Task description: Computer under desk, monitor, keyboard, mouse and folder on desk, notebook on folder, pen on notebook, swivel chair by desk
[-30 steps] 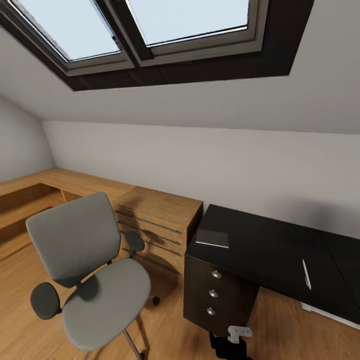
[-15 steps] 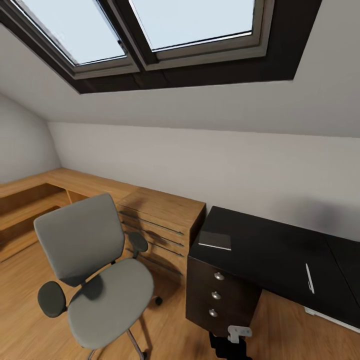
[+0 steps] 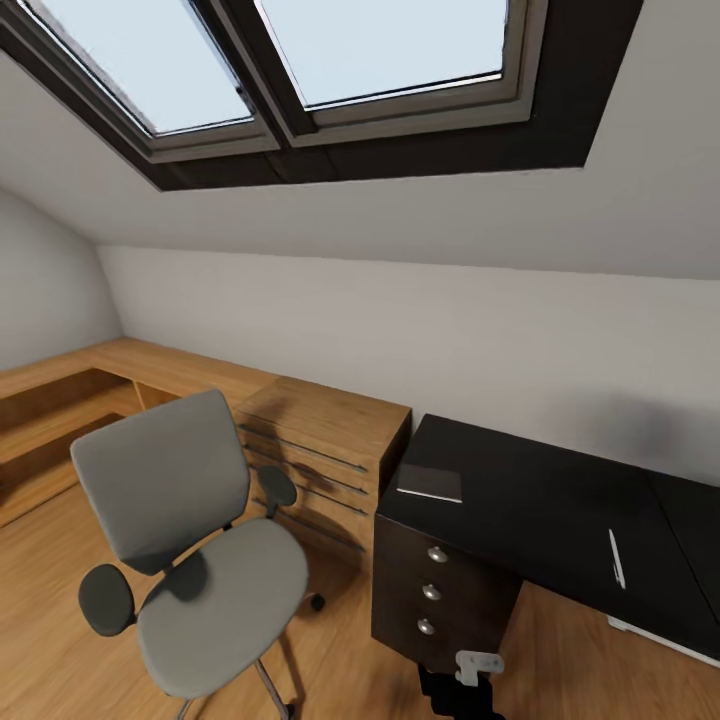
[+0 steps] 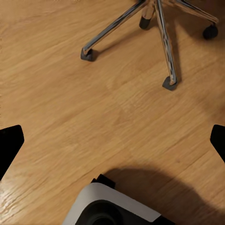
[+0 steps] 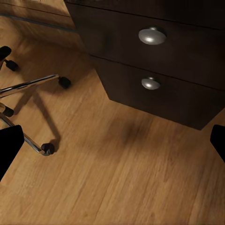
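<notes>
I am looking over the bedroom workspace, and by my reading most of the task is waiting. The grey notebook [image 3: 429, 483] is lying at the desk's [image 3: 540, 500] left end, near its front corner above the drawers [image 3: 430, 590], and the white pen [image 3: 616, 558] is lying close to the front edge further right. They are well apart, not stacked. The swivel chair [image 3: 190, 560] is standing just left of the desk, its seat bare; no folder is lying on it. I am seeing no monitor, keyboard or mouse on the stretch of desk in view.

Both grippers are hanging low over the wood floor [image 4: 93, 112]. In each wrist view I am seeing dark fingertips [image 4: 9, 143] at opposite borders [image 5: 9, 145], so I am judging both jaws wide and holding nothing.

For room, the chair's silver star base [image 4: 159, 42] is spreading near the left arm, and its castors [image 5: 47, 148] are sitting close to the drawer front [image 5: 154, 61]. The light wood cabinet [image 3: 320, 440] is closing the gap behind the chair; open floor is lying towards me.
</notes>
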Controlling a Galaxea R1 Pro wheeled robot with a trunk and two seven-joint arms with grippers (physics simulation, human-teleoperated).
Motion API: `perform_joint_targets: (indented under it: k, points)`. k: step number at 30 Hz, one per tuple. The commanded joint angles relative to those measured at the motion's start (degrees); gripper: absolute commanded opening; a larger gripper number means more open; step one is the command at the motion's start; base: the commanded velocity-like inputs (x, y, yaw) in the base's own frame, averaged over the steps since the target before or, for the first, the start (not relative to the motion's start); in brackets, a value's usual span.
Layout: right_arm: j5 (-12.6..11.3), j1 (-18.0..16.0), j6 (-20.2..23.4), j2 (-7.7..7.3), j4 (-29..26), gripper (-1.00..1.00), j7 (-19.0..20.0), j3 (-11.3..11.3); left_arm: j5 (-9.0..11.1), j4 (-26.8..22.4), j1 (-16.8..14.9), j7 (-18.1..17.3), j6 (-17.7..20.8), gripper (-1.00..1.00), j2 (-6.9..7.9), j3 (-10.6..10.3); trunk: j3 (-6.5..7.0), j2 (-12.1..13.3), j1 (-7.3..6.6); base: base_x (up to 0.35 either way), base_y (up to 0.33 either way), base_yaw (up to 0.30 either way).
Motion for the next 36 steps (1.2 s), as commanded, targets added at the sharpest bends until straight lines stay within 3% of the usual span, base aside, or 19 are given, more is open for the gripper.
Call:
perform_joint_targets:
  k: [1, 6, 13, 17, 21, 22, 26, 36]
  points:
    - [-0.61, -0.06, -0.27, 0.02, 0.13, 1.00, 0.42, 0.20, 0.64, -0.01, -0.02, -0.25, -0.16, 1.00, 0.07, -0.39, -0.08, -0.06, 0.01, 0.000, 0.000, 0.000]
    - [-0.58, -0.06, -0.36, 0.06, 0.11, 1.00, 0.42, 0.21, 0.90, 0.00, 0.01, -0.25, -0.18, 1.00, 0.24, -0.28, -0.08, -0.06, 0.01, 0.000, 0.000, 0.000]
    - [-0.22, -0.30, 0.74, 0.00, -6.27, 1.00, -6.81, 0.04, 1.10, 0.00, 0.02, -0.25, 0.10, 1.00, 0.30, -0.14, -0.08, -0.06, 0.01, 0.000, 0.000, 0.000]
    - [0.53, -0.49, 4.72, -0.25, -11.87, 1.00, -11.19, 0.11, 1.10, 0.00, -0.01, -0.25, 0.11, 1.00, 0.33, -0.10, -0.08, -0.06, 0.01, 0.000, 0.000, 0.000]
    - [2.08, -0.83, 11.60, -1.17, -17.72, 1.00, -13.89, 0.11, 1.10, 0.00, -0.02, -0.22, 0.11, 1.00, 0.31, -0.07, -0.08, -0.06, 0.01, 0.000, 0.000, 0.000]
    - [2.94, -1.47, 15.43, -1.83, -20.44, 1.00, -14.63, 0.11, 1.12, 0.00, -0.03, -0.20, 0.14, 1.00, 0.31, -0.05, -0.08, -0.06, 0.01, 0.000, 0.000, 0.000]
    - [4.07, -4.50, 21.13, -2.84, -24.37, 1.00, -15.45, 0.10, 1.11, 0.00, -0.02, -0.18, 0.14, 1.00, 0.27, -0.01, -0.08, -0.06, 0.01, 0.000, 0.000, 0.000]
    - [4.70, -12.78, 25.42, -3.50, -25.42, 1.00, -16.66, -0.07, 1.12, 0.00, -0.02, -0.17, 0.12, 1.00, 0.23, -0.02, -0.08, -0.06, 0.01, 0.000, 0.000, 0.000]
